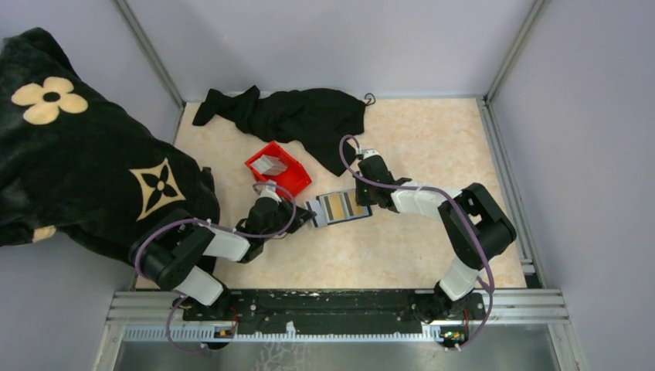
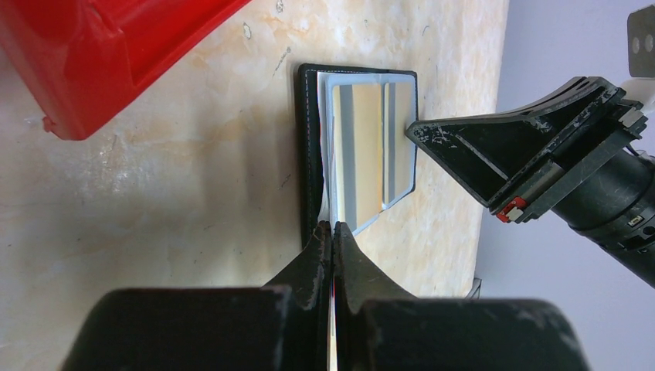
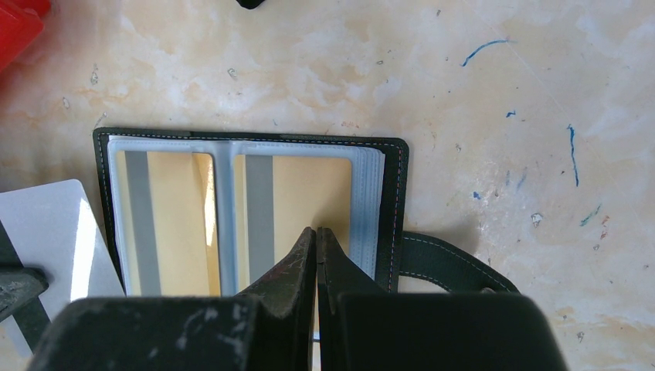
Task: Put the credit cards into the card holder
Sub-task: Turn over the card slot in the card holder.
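- Pinching a grey-white credit card [image 3: 46, 232] in the left tool [image 2: 333, 228], beside the open card holder [image 3: 374, 185] on the counter [image 3: 463, 93]
- Pressing the right tool [image 3: 317, 232], jaws together, onto its page
- Risking the card snagging the sleeve edge, buckling, or shoving the holder from under that pin

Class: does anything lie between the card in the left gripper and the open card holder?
Nothing visible does. The card in the left gripper reaches one edge of the holder. The right gripper, shut, presses the holder's other half, clear of that edge. Tan cards fill its top page.
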Controlling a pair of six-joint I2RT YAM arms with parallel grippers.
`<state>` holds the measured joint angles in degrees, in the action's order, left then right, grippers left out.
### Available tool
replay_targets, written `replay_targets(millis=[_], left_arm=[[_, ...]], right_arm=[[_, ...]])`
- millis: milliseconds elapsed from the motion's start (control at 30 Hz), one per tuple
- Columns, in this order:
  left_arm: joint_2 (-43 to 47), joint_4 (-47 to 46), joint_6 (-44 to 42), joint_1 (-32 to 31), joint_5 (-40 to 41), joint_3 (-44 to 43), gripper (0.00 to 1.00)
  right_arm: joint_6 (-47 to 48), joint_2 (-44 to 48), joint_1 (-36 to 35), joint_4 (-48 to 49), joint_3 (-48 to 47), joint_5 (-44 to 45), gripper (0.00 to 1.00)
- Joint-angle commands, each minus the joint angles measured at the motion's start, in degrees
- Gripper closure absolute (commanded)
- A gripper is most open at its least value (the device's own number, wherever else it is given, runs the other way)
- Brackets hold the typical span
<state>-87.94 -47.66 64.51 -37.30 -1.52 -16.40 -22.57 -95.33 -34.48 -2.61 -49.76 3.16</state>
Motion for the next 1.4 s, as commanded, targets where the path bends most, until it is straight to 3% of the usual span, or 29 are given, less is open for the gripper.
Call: replay_targets(millis=[0,1367], left_arm=[[-0.35,-1.74,-0.51,-0.36,0.49,-0.47,1.00],[-2.57,-6.44,1.51,-3.02,3.63,-3.59,1.00]], right_arm=[[0.42,-1.25,-0.75,-0.99,0.37,-0.17,1.00],[0.54,-0.89,-0.68,-0.99,0.63,0.09,1.00]])
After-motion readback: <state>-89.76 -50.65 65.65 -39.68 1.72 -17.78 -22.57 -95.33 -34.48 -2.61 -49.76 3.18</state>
